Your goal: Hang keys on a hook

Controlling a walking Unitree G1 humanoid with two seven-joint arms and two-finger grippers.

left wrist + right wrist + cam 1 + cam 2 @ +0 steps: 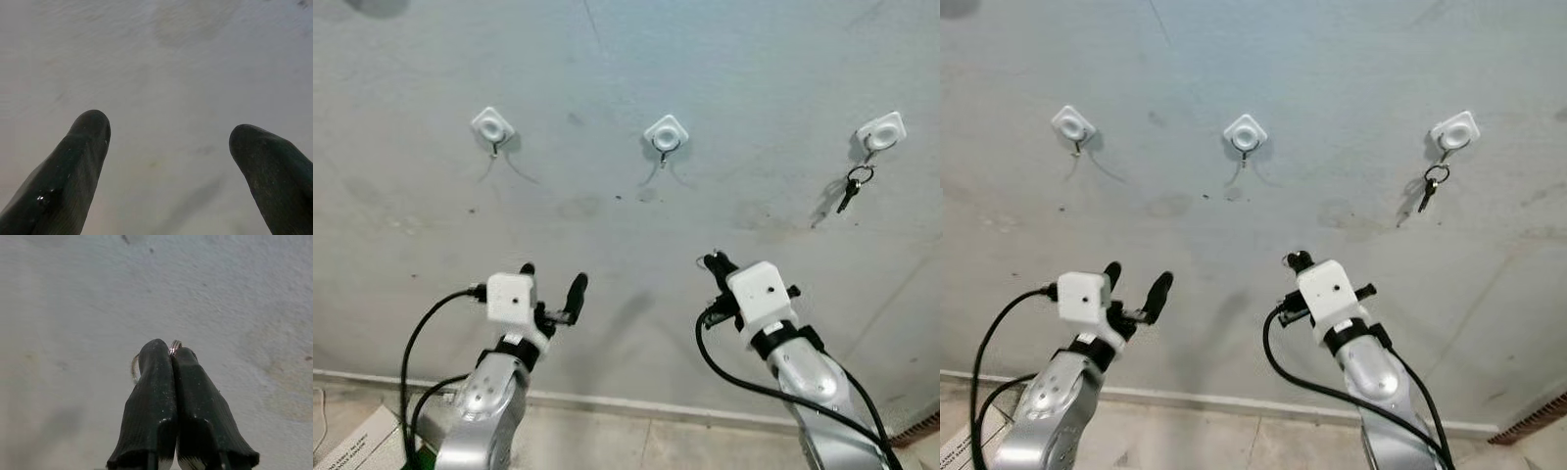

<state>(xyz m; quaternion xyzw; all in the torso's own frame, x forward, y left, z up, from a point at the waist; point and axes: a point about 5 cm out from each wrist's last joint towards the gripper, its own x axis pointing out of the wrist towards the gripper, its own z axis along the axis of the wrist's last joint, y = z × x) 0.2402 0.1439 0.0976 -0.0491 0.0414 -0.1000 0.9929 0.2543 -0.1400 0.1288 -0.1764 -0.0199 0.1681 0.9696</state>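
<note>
Three white hooks are fixed in a row on the pale wall: a left hook point(493, 127), a middle hook point(666, 133) and a right hook point(881, 131). From the right hook hangs a dark key on a ring point(853, 186). My right gripper point(715, 261) is raised below and right of the middle hook, shut on a thin metal key ring point(175, 345) whose edge pokes out between the fingertips. My left gripper point(552, 280) is raised below the left hook, open with nothing in it; its fingers point(83, 156) face bare wall.
The wall point(607, 59) is stained and scuffed, with a skirting edge point(607, 401) along its foot. Black cables point(421, 343) loop from both wrists. A paper or box point(357, 441) lies on the floor at lower left.
</note>
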